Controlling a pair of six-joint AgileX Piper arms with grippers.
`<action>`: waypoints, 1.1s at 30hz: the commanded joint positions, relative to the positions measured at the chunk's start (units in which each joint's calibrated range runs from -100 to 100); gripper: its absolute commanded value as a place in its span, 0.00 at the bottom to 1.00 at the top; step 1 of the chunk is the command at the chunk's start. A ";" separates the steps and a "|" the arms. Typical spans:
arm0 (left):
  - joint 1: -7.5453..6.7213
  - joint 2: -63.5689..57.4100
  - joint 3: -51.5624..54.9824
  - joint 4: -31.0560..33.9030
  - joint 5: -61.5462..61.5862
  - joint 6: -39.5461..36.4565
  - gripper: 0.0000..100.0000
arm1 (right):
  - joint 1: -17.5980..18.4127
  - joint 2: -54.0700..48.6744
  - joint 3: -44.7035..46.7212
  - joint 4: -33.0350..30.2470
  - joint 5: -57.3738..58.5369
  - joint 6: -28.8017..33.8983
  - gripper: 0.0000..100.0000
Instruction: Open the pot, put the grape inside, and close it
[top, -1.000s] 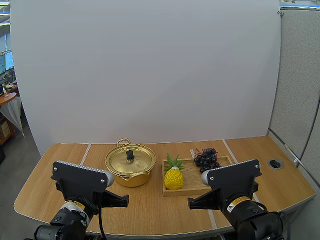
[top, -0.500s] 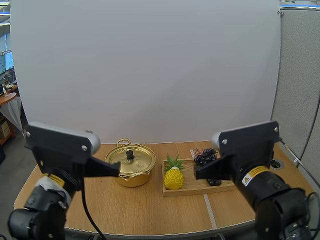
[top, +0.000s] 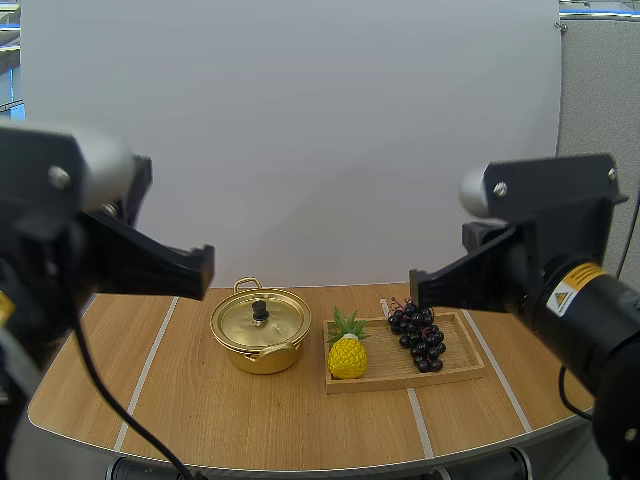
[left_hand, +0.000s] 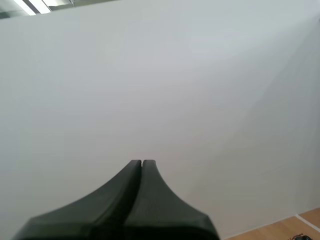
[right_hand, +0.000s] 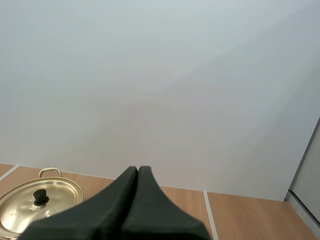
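A gold pot (top: 260, 340) stands left of the table's middle with its lid (top: 258, 318) on, a black knob in the lid's centre. A bunch of dark grapes (top: 418, 335) lies on a wooden tray (top: 395, 375) to the pot's right. My left gripper (top: 207, 271) is held high above the table, left of the pot, and its fingers (left_hand: 141, 163) lie together as one shut wedge. My right gripper (top: 414, 291) hangs above the tray's far side, also shut (right_hand: 137, 169). In the right wrist view the lidded pot (right_hand: 37, 206) is seen beyond the fingers.
A yellow toy pineapple (top: 347, 353) stands on the tray's left end, between pot and grapes. A white backdrop rises behind the table. Bare wood (top: 120, 380) lies left of the pot and along the front edge.
Both arms have risen from low at the table's front edge to well above it. The grapes and tray, partly covered before, now show in full. Pot, lid and fruit have not moved.
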 joint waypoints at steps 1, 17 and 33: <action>0.18 0.00 -5.31 -0.17 4.52 0.26 0.01 | -0.21 0.00 -3.73 -0.33 0.14 0.00 0.00; 0.18 18.01 -5.63 0.43 8.01 -0.49 0.01 | -0.21 15.28 -6.84 -0.33 2.76 0.00 0.00; 0.18 43.79 -5.63 0.86 4.69 -0.49 0.01 | -0.21 37.26 -6.84 -0.94 2.76 0.00 0.00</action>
